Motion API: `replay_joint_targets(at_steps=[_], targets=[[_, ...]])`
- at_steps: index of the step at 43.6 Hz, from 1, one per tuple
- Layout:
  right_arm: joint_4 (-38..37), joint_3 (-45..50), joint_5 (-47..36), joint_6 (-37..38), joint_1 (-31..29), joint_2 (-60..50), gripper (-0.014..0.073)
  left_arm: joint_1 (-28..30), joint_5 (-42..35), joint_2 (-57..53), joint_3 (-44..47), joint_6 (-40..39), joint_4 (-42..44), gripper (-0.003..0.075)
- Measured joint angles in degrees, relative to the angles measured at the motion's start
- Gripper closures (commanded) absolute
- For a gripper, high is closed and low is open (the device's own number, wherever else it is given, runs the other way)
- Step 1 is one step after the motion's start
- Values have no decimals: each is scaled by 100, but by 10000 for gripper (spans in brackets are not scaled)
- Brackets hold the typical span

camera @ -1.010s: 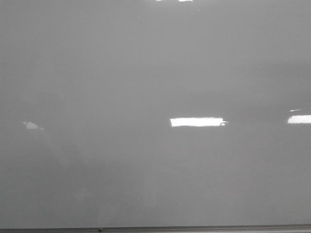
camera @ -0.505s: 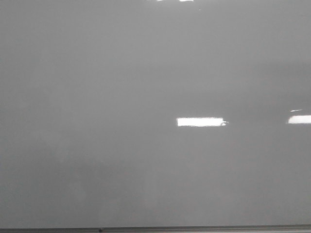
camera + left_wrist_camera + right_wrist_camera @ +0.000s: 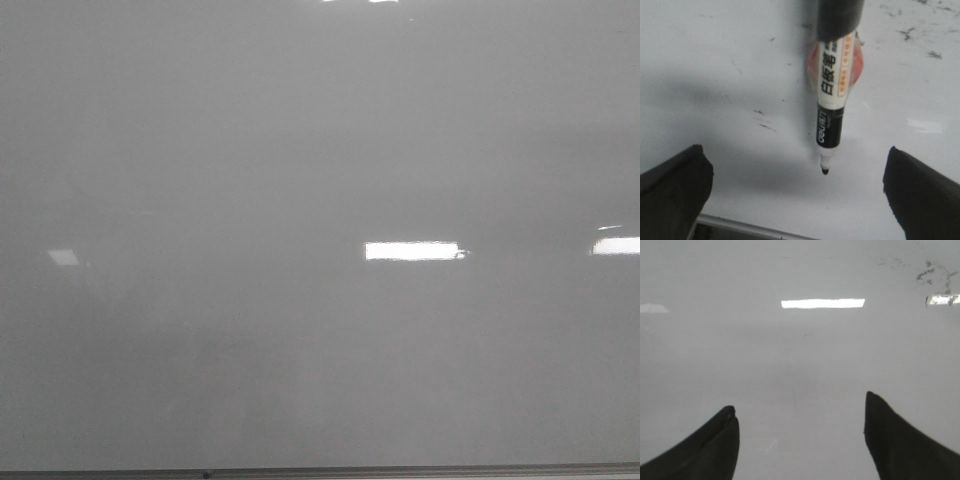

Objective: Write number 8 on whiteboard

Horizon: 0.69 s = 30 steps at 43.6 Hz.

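The whiteboard (image 3: 320, 150) fills the front view, pale grey and glossy, and no number 8 shows on it in any view. In the left wrist view a black-and-white marker (image 3: 832, 90) points its bare black tip (image 3: 825, 171) towards my left gripper (image 3: 795, 150), which is open; the marker is beyond its wide-apart fingers (image 3: 675, 180), not between them. I cannot tell whether the marker lies on the board (image 3: 715, 60) or hangs above it. My right gripper (image 3: 799, 401) is open over bare board (image 3: 800, 355) with nothing in it. Neither arm shows in the front view.
The board's thin grey frame edge (image 3: 400, 470) runs along the near side, and the frame edge (image 3: 750, 226) also passes just under my left fingers. Bright glare patches (image 3: 412, 251) lie on the board. Old marker smudges (image 3: 932, 272) and smudges (image 3: 905, 34) dot the surface.
In the front view the small glare at the left vanished and has come back fainter. The middle glare's left end has shortened. A faint shadow at the lower left has faded.
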Motion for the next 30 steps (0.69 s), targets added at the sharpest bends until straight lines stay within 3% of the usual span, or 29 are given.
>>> replay_joint_targets(at_steps=[13,30], targets=[[0,0,0,0,0,0,48,-126,-952,714,-12,0,0,229],[0,0,9,0,0,0,48,-126,-1442,1058,-12,0,11,479]])
